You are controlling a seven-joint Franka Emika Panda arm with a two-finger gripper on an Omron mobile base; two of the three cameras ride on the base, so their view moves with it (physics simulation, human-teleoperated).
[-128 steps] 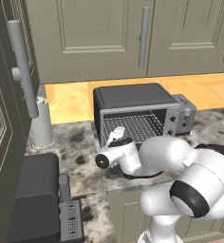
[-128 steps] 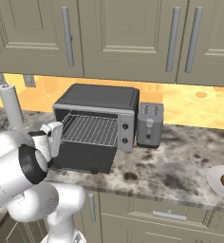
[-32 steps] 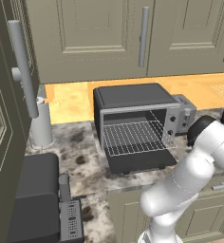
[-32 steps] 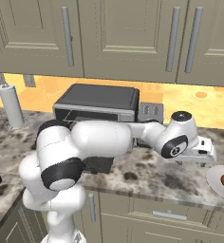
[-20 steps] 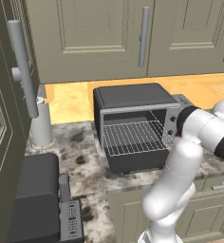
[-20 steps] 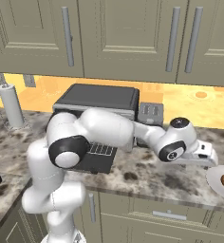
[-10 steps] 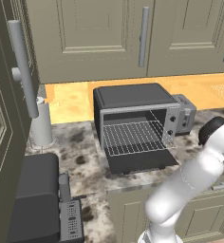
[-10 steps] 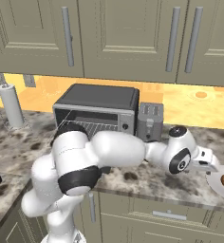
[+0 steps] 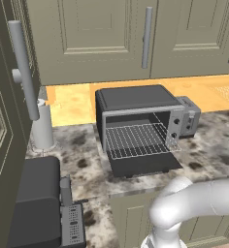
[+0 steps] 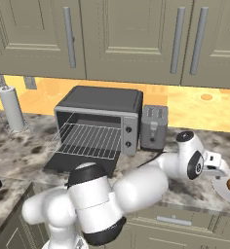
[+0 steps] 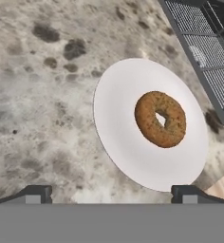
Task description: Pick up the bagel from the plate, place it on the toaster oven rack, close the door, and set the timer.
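Speckled stone counter (image 11: 47, 109) carries every item. Nearest, the gripper (image 11: 111, 192) hovers above the counter with both fingertips spread apart, holding nothing. Just beyond, the white plate (image 11: 128, 156) holds the bagel (image 11: 160, 118), lying flat with its hole facing up; being round, it has no long axis. Farther off, the toaster oven (image 10: 100, 121) stands with its door (image 10: 80, 163) folded down flat and the rack (image 10: 90, 138) exposed.
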